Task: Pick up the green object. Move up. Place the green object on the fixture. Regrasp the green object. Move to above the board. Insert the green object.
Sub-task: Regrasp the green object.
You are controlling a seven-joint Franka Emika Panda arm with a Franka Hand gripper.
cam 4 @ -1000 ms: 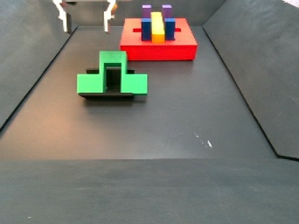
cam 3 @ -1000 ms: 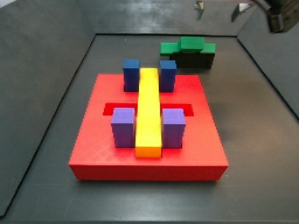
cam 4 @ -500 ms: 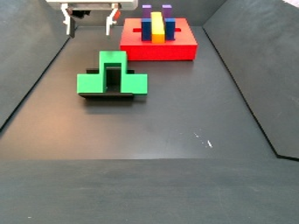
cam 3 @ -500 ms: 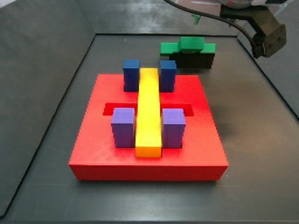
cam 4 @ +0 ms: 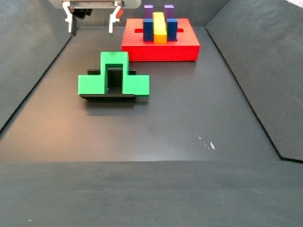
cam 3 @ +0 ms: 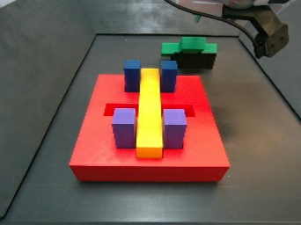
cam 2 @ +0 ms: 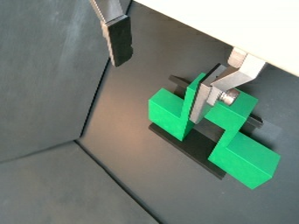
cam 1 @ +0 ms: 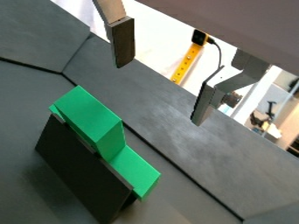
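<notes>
On the dark floor beside the big red slab, the bright green arch-shaped plastic piece sits on the small black bracket fixture, its two legs spread to either side and the raised middle cube standing up between them; in a side view the same green piece perches on the black fixture just beyond the far end of the large flat red board with its long yellow bar and its blue blocks and purple blocks. The gripper hangs above and well apart from the piece, jaws spread wide with nothing between the silver fingers, and in both wrist views the green piece lies below the open fingers, off to one side of the gap. So the step in hand looks to be the regrasp. To do it well, I'd say the gripper should first be brought squarely over the raised middle cube, fingers turned to face its flat sides, then lowered straight so neither pad clips a leg or nudges the piece off the fixture. Closing only once the pads are fully level with the cube should give a square hold, which the later insertion into the board's recessed slot will likely depend on.
</notes>
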